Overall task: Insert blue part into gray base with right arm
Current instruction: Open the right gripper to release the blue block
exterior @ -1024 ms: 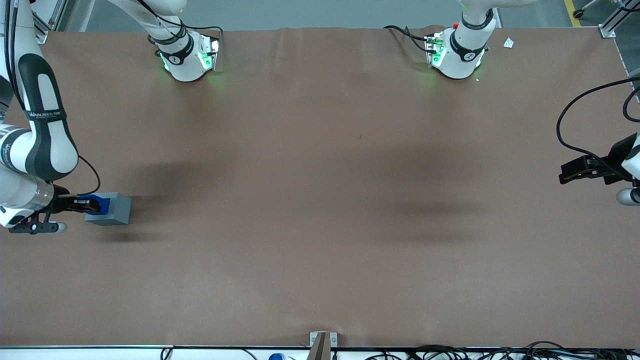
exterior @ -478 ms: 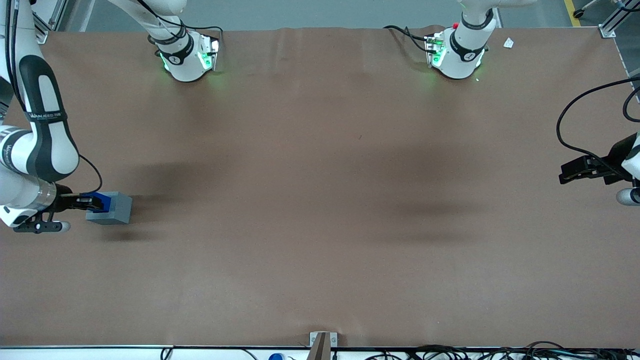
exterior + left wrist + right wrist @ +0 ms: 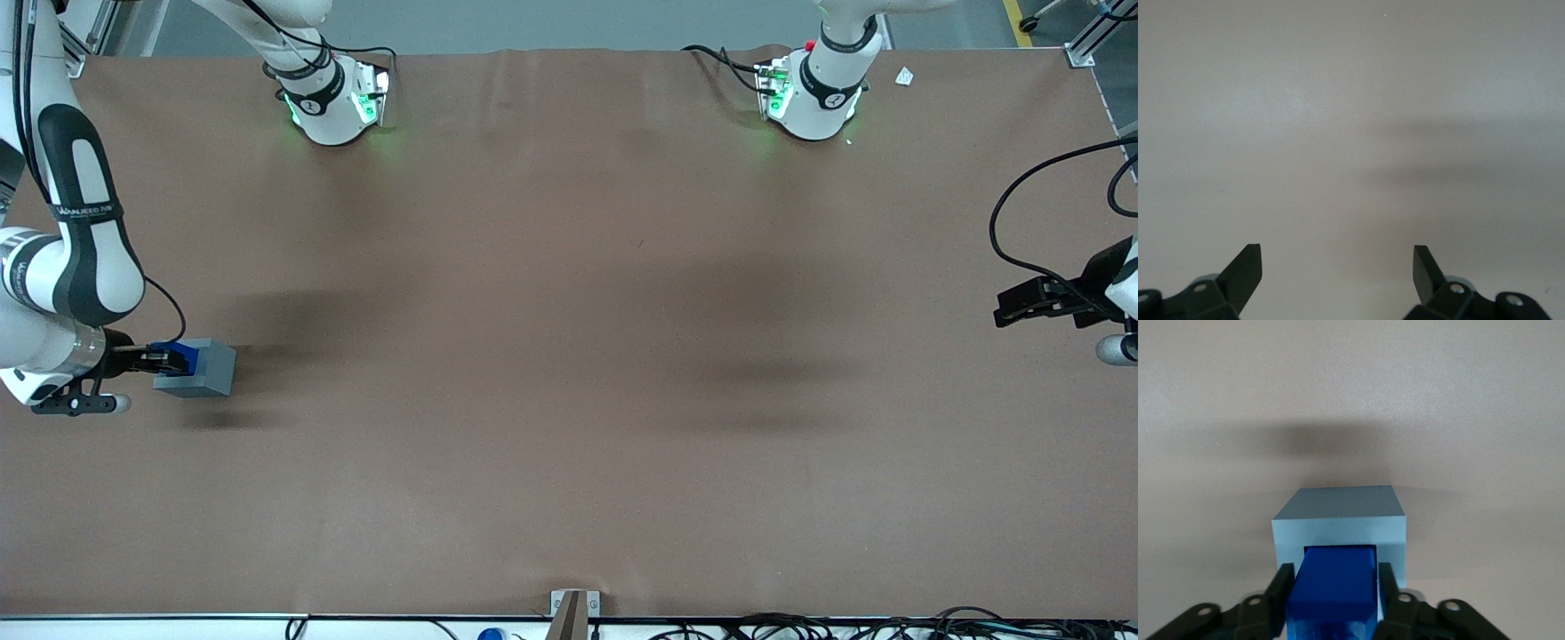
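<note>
Smooth gray plastic forms the gray base [image 3: 1338,520], a crisp-edged cube sitting on the matte brown table [image 3: 569,356] toward the working arm's end. We see the blue part [image 3: 1335,587], a glossy bright blue block with flat faces, between the two opening black fingers [image 3: 1279,593] of the gripper [image 3: 160,360] on the right arm [image 3: 76,258]. In the wrist view its leading end sits in the square opening of the base, the gray rim framing it on three sides. The block's long axis appears to run in line with the fingers, pointing from the gripper into the cube, though we cannot tell how deep it has gone. In the front view the blue block [image 3: 178,356] touches the cube [image 3: 200,369] on the gripper's side.
</note>
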Controlling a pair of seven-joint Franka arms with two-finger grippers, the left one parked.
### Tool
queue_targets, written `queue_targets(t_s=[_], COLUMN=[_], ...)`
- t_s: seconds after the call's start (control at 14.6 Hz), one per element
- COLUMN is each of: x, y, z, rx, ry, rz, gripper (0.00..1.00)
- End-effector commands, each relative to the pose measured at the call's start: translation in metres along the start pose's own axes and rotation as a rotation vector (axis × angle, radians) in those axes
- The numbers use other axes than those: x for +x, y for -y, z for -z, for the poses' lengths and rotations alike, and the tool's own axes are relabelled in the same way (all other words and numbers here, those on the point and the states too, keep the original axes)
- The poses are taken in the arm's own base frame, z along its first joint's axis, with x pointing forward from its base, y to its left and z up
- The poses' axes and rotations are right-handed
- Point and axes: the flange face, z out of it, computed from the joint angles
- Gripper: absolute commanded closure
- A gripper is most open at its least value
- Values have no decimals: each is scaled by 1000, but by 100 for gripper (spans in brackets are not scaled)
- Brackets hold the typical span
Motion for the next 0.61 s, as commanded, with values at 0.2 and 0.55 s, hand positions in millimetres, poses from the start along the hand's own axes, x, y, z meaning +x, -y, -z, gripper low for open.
queue_targets(t_s=[0.2,0.55], x=[0,-6], y=[-1,28], z=[33,141], rx=[-4,5], ry=[-34,-9], rz=[-14,-97], gripper=[0,0])
